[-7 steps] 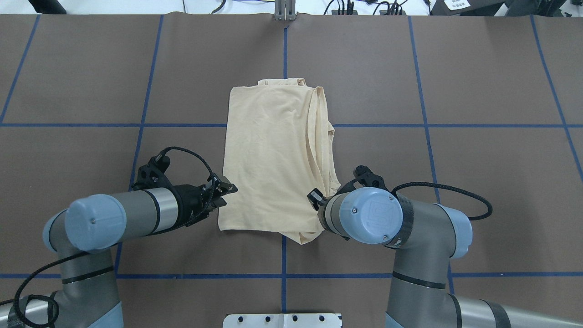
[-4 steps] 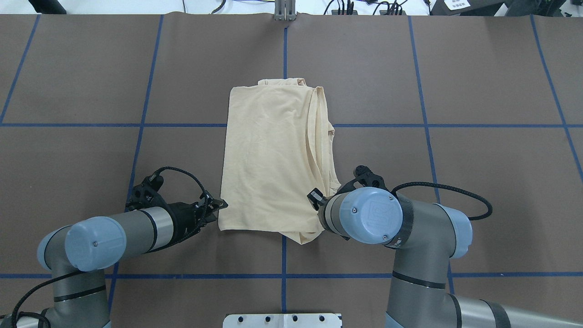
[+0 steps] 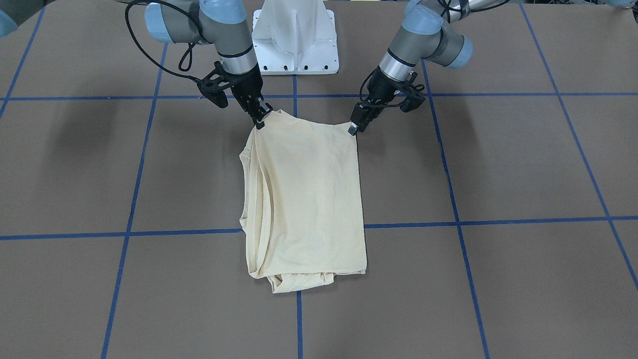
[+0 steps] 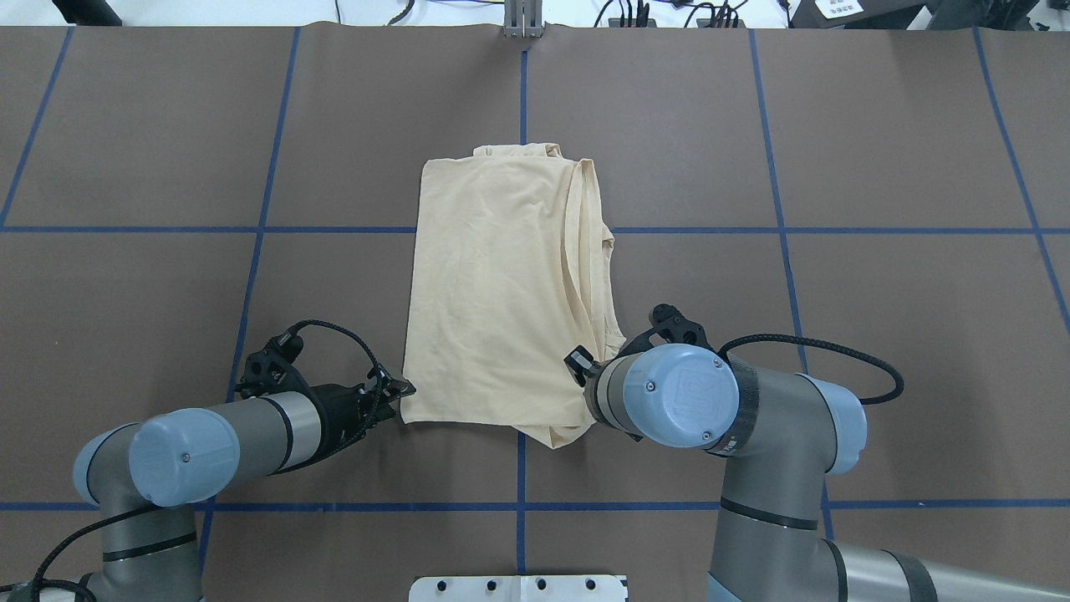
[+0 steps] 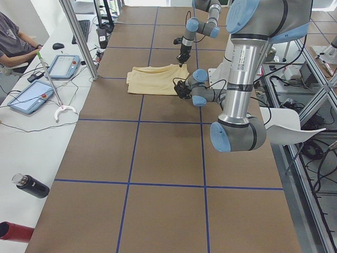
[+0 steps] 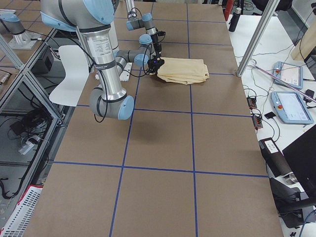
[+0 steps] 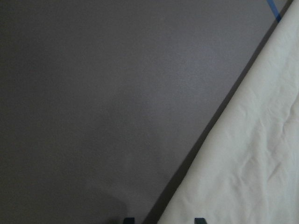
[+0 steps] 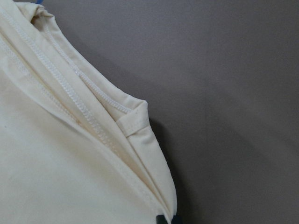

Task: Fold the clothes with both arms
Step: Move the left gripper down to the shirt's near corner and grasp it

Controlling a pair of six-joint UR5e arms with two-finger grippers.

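The clothes (image 4: 501,284) are a pale cream shirt folded into a long rectangle at the table's middle, with layered hems along one side (image 8: 93,121). My right gripper (image 3: 260,121) is shut on the shirt's near corner on that hemmed side; its tips (image 8: 168,219) meet on the fabric. In the overhead view its wrist hides it. My left gripper (image 4: 399,393) sits low at the other near corner. It is open, and its spread tips (image 7: 163,220) straddle the shirt's edge (image 7: 252,163). No print shows.
The white pedestal base (image 3: 294,35) stands between the arms at the table's near edge. Blue tape lines (image 4: 522,468) grid the brown table. Side benches hold tablets (image 5: 63,66), a bottle (image 5: 31,185) and a metal pole (image 5: 79,39); a person (image 5: 16,45) sits there.
My left gripper has moved back toward the robot along the shirt's side and lowered to its near corner. The right arm and the shirt have not moved.
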